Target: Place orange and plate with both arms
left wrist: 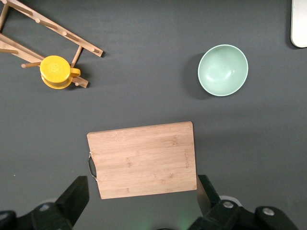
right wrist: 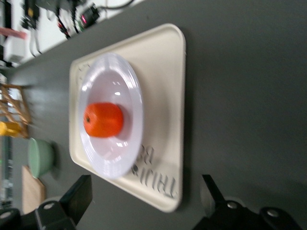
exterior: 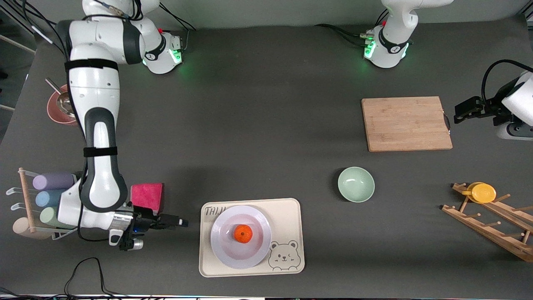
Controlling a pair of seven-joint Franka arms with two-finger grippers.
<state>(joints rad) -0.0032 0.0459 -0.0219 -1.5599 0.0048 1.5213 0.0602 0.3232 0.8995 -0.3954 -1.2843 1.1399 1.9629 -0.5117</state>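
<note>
The orange (exterior: pixel 242 233) lies in the middle of the white plate (exterior: pixel 220 246), and the plate rests on a cream bear tray (exterior: pixel 287 216) near the front camera. My right gripper (exterior: pixel 174 221) is open and holds nothing. It sits just off the tray's end toward the right arm's end of the table and points at the tray. In the right wrist view the orange (right wrist: pixel 103 120) sits on the plate (right wrist: pixel 129 86), with the right gripper (right wrist: pixel 146 191) apart from both. My left gripper (exterior: pixel 461 112) hangs open and empty by the handle end of a wooden cutting board (left wrist: pixel 144 158).
The cutting board (exterior: pixel 406 123) lies toward the left arm's end. A pale green bowl (exterior: pixel 356 184) stands between it and the tray. A wooden rack (exterior: pixel 495 225) carries a yellow cup (exterior: pixel 483 192). A pink sponge (exterior: pixel 147 196), a rack of coloured cups (exterior: pixel 50 196) and a reddish bowl (exterior: pixel 58 112) are by the right arm.
</note>
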